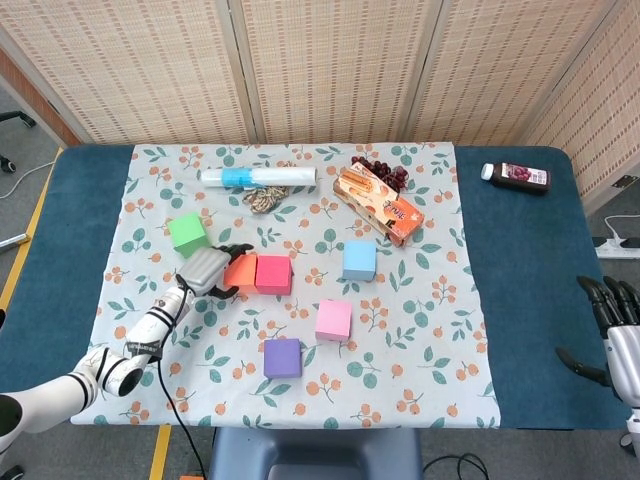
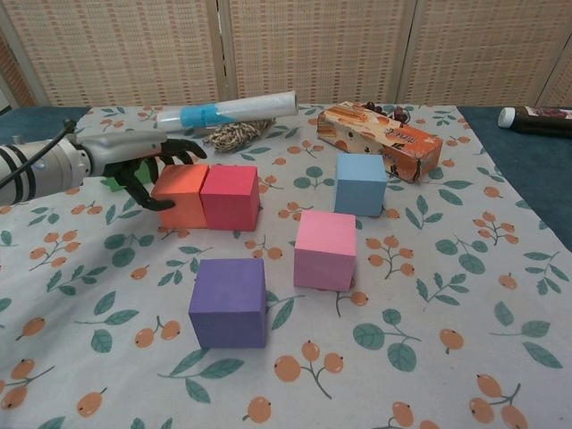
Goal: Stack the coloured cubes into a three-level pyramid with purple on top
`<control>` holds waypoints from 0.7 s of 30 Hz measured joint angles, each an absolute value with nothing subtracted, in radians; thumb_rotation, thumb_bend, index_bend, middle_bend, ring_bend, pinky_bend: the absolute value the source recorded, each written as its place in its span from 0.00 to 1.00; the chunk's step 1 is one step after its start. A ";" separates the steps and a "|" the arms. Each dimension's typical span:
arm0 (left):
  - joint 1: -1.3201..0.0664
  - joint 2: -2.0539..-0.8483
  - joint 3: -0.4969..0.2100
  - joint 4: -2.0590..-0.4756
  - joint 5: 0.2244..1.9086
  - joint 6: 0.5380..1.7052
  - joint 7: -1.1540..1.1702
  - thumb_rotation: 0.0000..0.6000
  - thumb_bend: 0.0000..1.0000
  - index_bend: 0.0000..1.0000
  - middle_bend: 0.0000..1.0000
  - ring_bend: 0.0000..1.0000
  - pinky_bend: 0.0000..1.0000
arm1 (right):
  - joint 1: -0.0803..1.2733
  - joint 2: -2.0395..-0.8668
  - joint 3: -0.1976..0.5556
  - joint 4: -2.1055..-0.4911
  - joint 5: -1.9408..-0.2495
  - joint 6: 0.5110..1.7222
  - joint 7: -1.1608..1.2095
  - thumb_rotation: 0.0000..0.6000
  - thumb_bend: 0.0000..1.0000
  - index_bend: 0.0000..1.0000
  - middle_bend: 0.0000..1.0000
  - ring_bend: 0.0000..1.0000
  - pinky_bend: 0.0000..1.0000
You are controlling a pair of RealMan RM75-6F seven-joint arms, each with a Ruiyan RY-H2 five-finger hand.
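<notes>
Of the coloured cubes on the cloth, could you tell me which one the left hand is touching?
The orange cube: the left hand curls around its far-left side. It sits against the red cube; the other cubes stand apart, untouched.
</notes>
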State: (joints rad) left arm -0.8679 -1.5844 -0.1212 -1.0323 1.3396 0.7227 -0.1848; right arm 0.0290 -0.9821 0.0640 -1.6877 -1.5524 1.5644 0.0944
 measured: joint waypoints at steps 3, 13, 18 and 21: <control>-0.866 -1.580 -0.122 -1.041 1.335 0.722 -0.178 1.00 0.34 0.07 0.14 0.24 0.37 | 0.029 -0.982 0.064 -1.685 -1.555 1.565 0.096 1.00 0.06 0.00 0.09 0.00 0.06; -0.867 -1.571 -0.119 -1.061 1.339 0.723 -0.162 1.00 0.34 0.06 0.13 0.22 0.37 | 0.028 -0.981 0.065 -1.684 -1.558 1.569 0.101 1.00 0.06 0.00 0.09 0.00 0.06; -0.867 -1.566 -0.120 -1.072 1.342 0.733 -0.156 1.00 0.34 0.06 0.12 0.21 0.37 | 0.025 -0.982 0.064 -1.680 -1.557 1.572 0.107 1.00 0.06 0.00 0.09 0.00 0.06; -0.862 -1.552 -0.121 -1.086 1.342 0.746 -0.148 1.00 0.35 0.06 0.11 0.17 0.36 | 0.025 -0.983 0.065 -1.677 -1.559 1.573 0.112 1.00 0.06 0.00 0.09 0.00 0.06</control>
